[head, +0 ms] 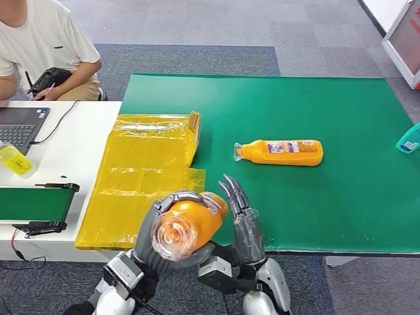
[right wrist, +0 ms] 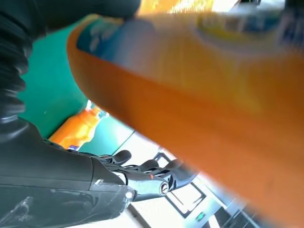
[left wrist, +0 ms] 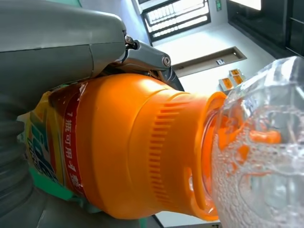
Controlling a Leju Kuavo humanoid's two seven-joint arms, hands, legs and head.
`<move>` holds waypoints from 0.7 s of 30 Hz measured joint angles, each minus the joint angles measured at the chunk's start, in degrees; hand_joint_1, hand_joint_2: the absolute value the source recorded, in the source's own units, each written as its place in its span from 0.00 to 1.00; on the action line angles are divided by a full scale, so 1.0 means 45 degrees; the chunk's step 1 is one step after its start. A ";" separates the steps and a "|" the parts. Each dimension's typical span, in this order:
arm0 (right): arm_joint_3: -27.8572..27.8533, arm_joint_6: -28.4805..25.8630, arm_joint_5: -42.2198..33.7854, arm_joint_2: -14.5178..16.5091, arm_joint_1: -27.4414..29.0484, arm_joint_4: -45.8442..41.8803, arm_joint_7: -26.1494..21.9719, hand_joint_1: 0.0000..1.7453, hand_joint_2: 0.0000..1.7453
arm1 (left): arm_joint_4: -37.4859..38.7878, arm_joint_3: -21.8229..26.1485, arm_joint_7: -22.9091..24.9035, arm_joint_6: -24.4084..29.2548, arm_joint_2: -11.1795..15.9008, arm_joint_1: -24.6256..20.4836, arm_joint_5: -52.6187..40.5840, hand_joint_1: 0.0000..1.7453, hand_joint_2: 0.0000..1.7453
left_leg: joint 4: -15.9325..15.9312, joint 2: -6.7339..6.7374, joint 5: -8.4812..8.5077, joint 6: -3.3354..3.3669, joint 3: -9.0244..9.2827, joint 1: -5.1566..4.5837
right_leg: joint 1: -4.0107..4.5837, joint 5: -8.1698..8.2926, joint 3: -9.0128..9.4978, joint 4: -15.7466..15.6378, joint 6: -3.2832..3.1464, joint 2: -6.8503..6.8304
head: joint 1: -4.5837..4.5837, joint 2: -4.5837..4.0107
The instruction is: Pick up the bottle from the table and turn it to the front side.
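Orange bottle (head: 190, 226) sits low in the middle of the frame, lifted off the green table (head: 307, 197), clear cap toward the camera. Left hand (head: 158, 236) wraps around it. Right hand (head: 243, 220) is beside it with fingers spread, holding nothing. I think the turning step is on; next, roll the label forward.

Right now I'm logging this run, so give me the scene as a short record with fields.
held bottle: orange bottle, off the table, clear cap toward the head camera
left hand: left hand grips it
right hand: right hand beside it, fingers spread; contact unclear
second bottle: lying bottle on green mat
other: yellow bags; person seated by laptop
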 joint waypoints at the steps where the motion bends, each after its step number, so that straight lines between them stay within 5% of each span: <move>1: -0.0094 0.0109 -0.0092 0.0002 0.0073 -0.0148 -0.0008 0.00 1.00 | -0.0035 0.0111 -0.0062 -0.0110 -0.0006 0.0110 0.0479 1.00 1.00 | 0.0000 0.0000 -0.0001 -0.0001 -0.0002 0.0000 | 0.0000 0.0000 -0.0001 0.0000 0.0000 0.0000 | 0.0000 0.0000; 4: -0.0384 0.0445 -0.0289 0.0015 0.0207 -0.0474 -0.0045 0.00 1.00 | -0.0260 0.0618 -0.0405 0.0029 -0.0052 0.0593 0.1256 1.00 1.00 | 0.0000 0.0001 -0.0002 -0.0003 -0.0005 0.0001 | 0.0001 -0.0002 -0.0008 0.0000 -0.0001 0.0002 | -0.0002 0.0000; 11: -0.1162 0.0804 -0.0169 0.0086 0.0737 -0.1301 0.0034 0.00 1.00 | -0.2093 0.1832 -0.0561 0.2716 -0.0400 0.1499 -0.3311 1.00 1.00 | 0.0000 0.0003 -0.0003 -0.0003 -0.0015 0.0001 | 0.0001 -0.0004 -0.0019 0.0000 -0.0003 0.0002 | 0.0000 0.0000; 15: -0.1498 0.1198 -0.0064 0.0087 0.0412 -0.1457 0.0114 0.00 1.00 | -0.2524 0.2559 0.0598 0.4614 -0.0504 0.0890 -0.7700 1.00 1.00 | 0.0000 0.0003 0.0007 -0.0001 -0.0013 0.0000 | 0.0000 0.0011 -0.0022 0.0000 0.0002 0.0001 | 0.0000 0.0000; 21: -0.1847 0.1694 -0.0283 0.0087 -0.0205 -0.1409 -0.0099 0.00 1.00 | -0.1402 0.3745 0.2236 0.5372 -0.0531 -0.0620 -1.2566 1.00 1.00 | 0.0000 0.0003 0.0039 -0.0004 -0.0015 0.0000 | 0.0000 0.0049 -0.0030 0.0000 -0.0012 0.0002 | -0.0002 0.0000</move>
